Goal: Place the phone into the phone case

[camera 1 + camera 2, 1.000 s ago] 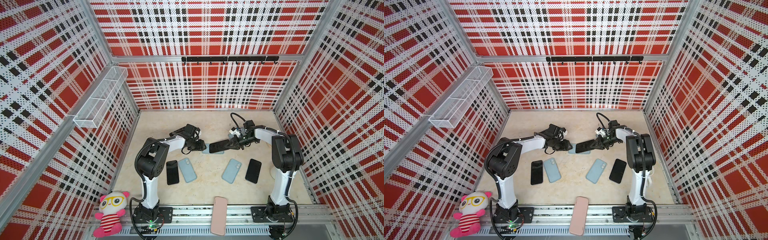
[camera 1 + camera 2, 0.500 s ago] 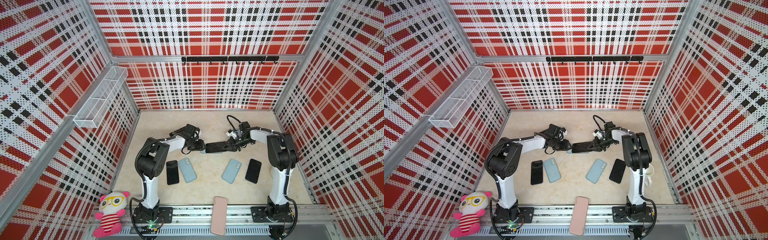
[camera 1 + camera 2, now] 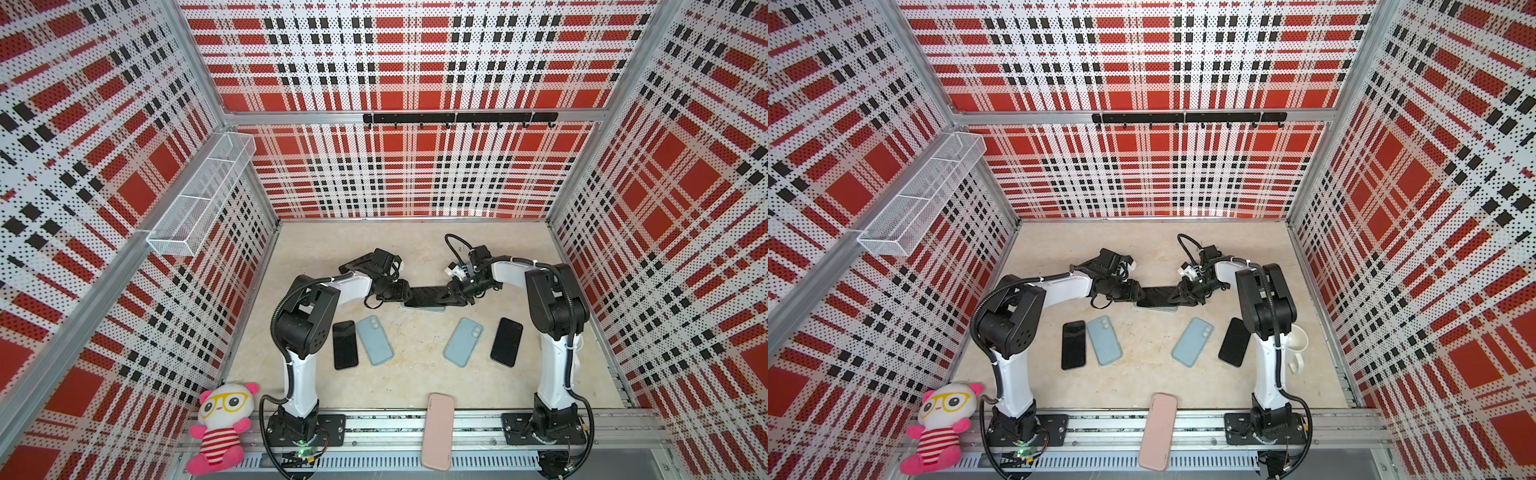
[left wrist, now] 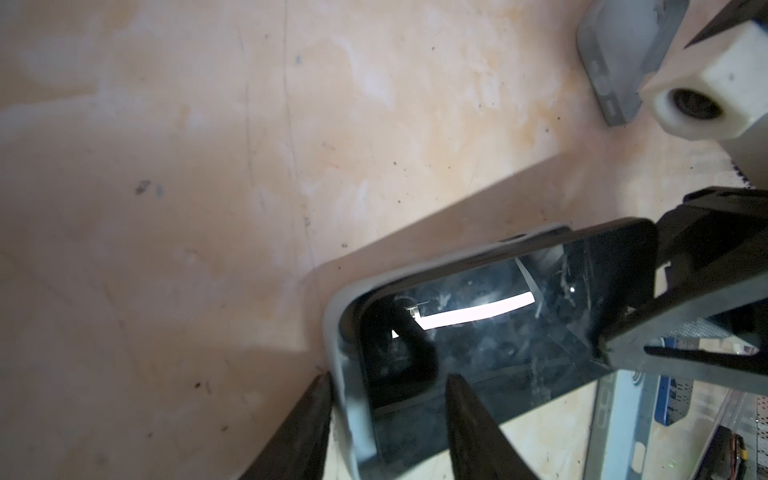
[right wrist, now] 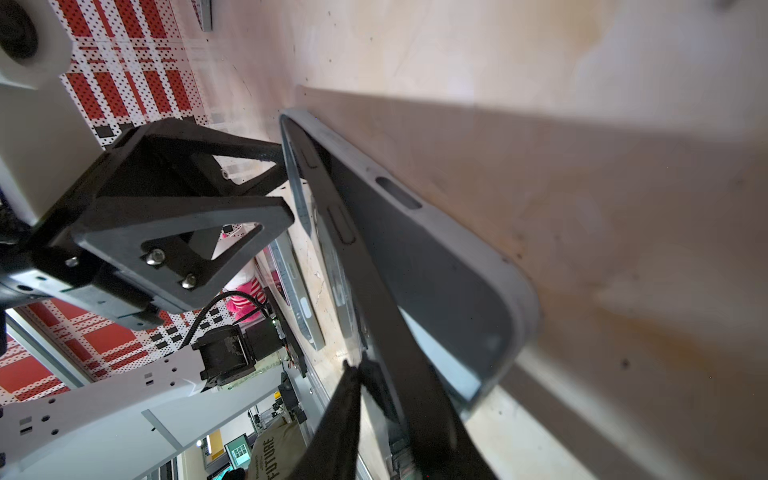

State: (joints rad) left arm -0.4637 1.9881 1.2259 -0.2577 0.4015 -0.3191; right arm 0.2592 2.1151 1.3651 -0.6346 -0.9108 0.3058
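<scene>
A black phone [image 3: 428,294] [image 3: 1158,294] lies almost level over a pale blue phone case [image 3: 424,308] [image 4: 340,357] at mid-table, between both grippers. My left gripper [image 3: 405,293] [image 4: 390,376] is open. It straddles the case's end wall, one finger outside the rim and the other over the phone's screen [image 4: 519,332]. My right gripper [image 3: 453,296] [image 5: 386,399] is at the phone's opposite end, jaws slightly apart around it. In the right wrist view that end of the phone [image 5: 345,232] stands above the case's floor [image 5: 457,266].
Nearer the front lie two black phones [image 3: 345,344] [image 3: 506,341] and two blue cases [image 3: 375,340] [image 3: 463,341]. A pink case [image 3: 437,430] rests on the front rail beside a plush toy [image 3: 218,428]. A white cup [image 3: 1296,345] stands behind the right arm.
The phone has come down from a tilt to nearly flat over the case. My right gripper moved left and lower with it, and its jaws have widened. The left gripper stayed put.
</scene>
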